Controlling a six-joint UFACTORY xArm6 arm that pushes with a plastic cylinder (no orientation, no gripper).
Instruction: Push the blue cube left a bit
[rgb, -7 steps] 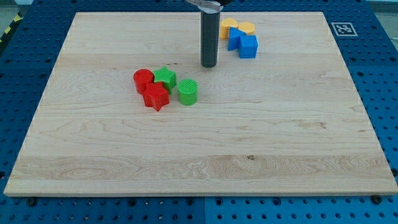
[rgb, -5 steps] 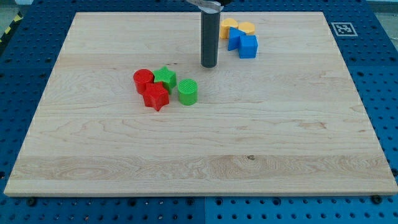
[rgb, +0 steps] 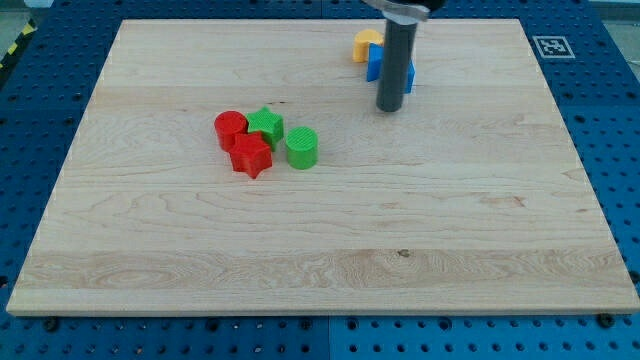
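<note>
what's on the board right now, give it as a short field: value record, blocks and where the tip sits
surface: wooden board on a blue pegboard
tip: my tip is down on the board just below the blue blocks, its rod hiding much of them
blue blocks: blue cube at the view's top right, mostly hidden behind the rod; a second blue block shows at the rod's left
yellow block: just above the blue ones
red blocks: red cylinder and red star-like block, left of centre
green blocks: green star-like block and green cylinder, same cluster
</note>
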